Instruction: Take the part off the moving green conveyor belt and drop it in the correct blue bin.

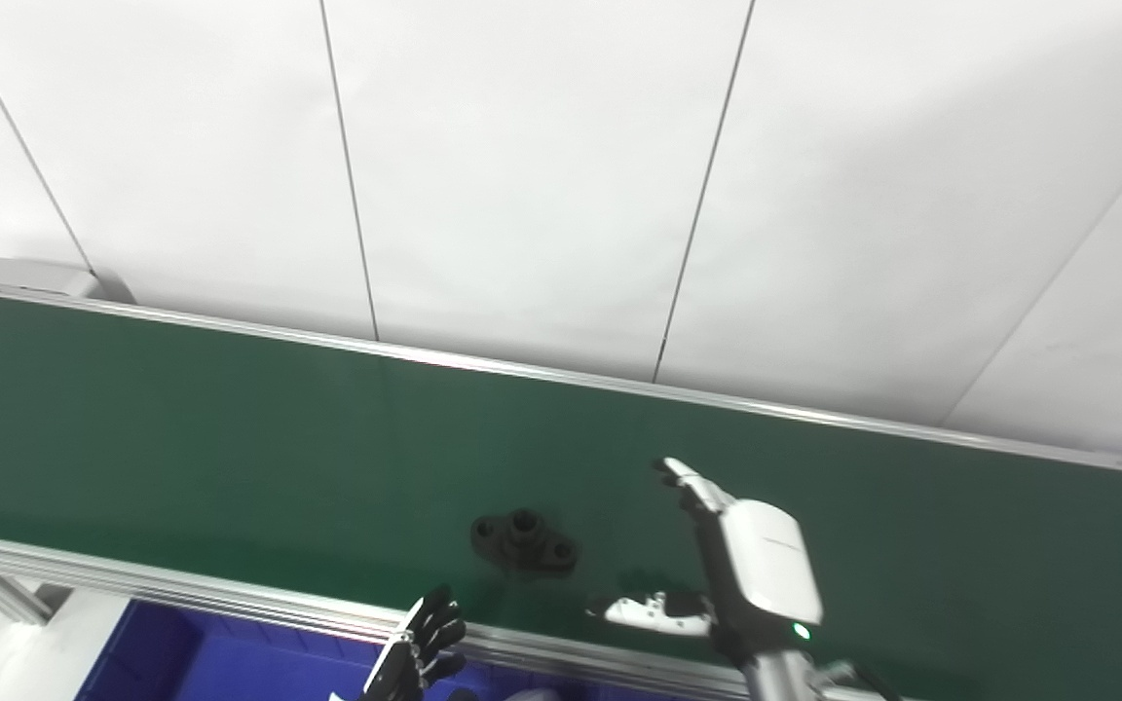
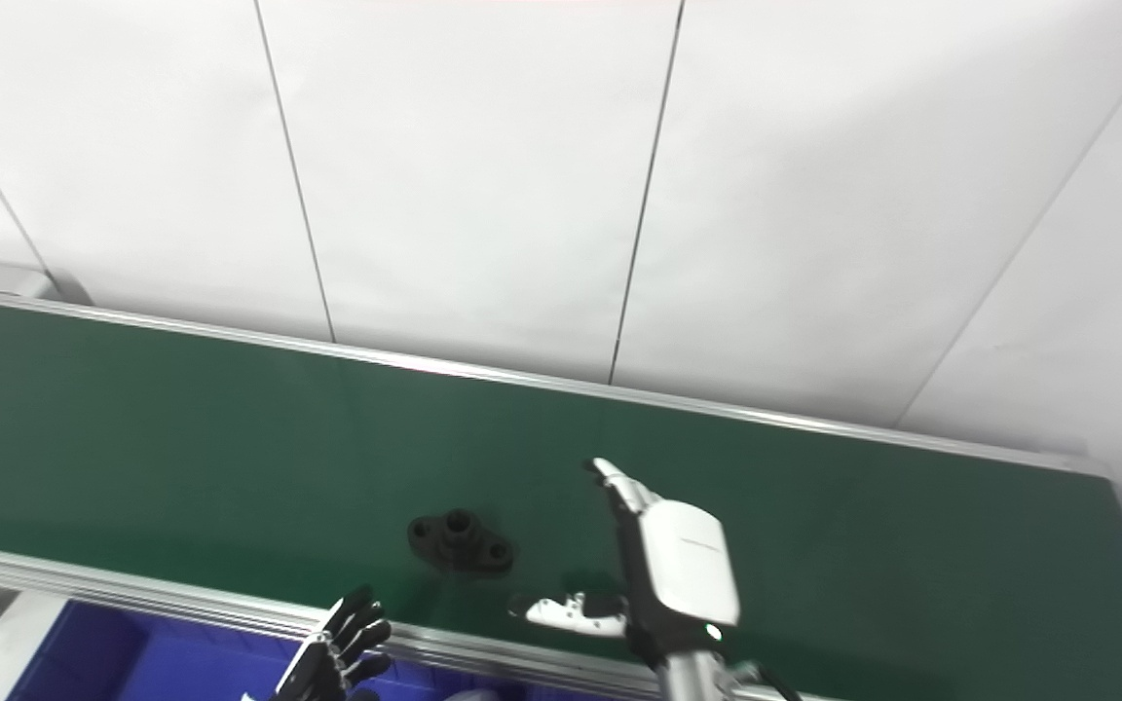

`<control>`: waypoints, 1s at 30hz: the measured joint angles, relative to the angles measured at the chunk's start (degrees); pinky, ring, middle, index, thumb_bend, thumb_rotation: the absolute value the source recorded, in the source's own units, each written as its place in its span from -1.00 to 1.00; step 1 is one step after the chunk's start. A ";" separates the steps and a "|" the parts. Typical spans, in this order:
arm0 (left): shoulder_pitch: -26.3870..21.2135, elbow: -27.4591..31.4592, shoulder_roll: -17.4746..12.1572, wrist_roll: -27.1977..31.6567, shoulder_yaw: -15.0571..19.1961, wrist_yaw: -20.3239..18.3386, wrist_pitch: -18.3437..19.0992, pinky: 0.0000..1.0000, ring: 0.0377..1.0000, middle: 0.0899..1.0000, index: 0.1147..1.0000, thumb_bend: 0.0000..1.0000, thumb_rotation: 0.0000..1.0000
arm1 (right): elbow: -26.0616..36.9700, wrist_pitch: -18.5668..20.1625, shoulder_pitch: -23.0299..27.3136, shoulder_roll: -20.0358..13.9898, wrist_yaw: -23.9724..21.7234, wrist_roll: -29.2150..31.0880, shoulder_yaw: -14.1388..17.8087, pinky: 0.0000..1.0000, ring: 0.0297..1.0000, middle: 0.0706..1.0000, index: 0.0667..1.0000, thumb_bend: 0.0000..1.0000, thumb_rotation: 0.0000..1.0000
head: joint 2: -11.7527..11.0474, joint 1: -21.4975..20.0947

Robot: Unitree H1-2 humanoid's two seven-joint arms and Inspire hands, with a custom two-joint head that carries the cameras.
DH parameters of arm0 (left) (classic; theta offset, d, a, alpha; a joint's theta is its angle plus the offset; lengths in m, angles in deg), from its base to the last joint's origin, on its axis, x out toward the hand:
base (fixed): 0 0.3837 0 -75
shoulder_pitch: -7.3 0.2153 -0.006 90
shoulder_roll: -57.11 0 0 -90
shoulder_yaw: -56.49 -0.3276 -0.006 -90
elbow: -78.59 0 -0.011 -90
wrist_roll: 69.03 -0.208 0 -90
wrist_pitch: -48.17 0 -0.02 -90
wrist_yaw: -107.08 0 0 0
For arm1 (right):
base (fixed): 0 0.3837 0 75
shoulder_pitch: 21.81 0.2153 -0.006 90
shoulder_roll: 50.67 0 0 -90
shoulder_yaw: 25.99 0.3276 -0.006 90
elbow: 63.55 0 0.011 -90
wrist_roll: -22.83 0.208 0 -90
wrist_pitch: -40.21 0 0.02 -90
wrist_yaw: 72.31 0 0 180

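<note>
Hand on the right hovers over the belt, fingers spread and empty, just right of the part. Left hand waits open below, over the bin. Approach step; next, closing on the part.

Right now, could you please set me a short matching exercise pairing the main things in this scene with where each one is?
Things:
1. small black flanged part
2. right hand
3. left hand
4. dark blue plastic bin

Places:
A. below the belt's near rail, at lower left
B. lying alone on the green conveyor belt, nothing touching it
C. open above the belt, to the right of the part
D. low at the belt's near edge, fingers spread

Pairs: 1-B, 2-C, 3-D, 4-A
</note>
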 measured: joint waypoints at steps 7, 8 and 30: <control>0.15 0.37 0.07 -0.04 -0.27 0.00 0.01 0.58 0.70 0.75 0.78 -0.04 0.45 | -3.00 3.90 5.31 0.29 -2.47 -1.70 -4.07 0.27 0.49 0.60 0.70 0.80 -0.04 | 0.44 0.35; 0.21 0.37 0.11 -0.05 -0.31 0.00 0.02 0.58 0.69 0.75 0.78 -0.04 0.45 | -3.40 4.23 5.72 0.27 -2.53 -2.17 -4.61 0.31 0.50 0.60 0.70 0.81 -0.03 | 0.53 0.44; 0.51 0.97 0.15 -0.18 -0.51 0.01 0.31 0.56 0.68 0.74 0.77 -0.03 0.45 | -14.68 9.45 12.80 -2.16 -4.15 -3.81 -10.28 -0.70 -0.61 -0.45 -0.10 0.02 -0.74 | 2.02 1.05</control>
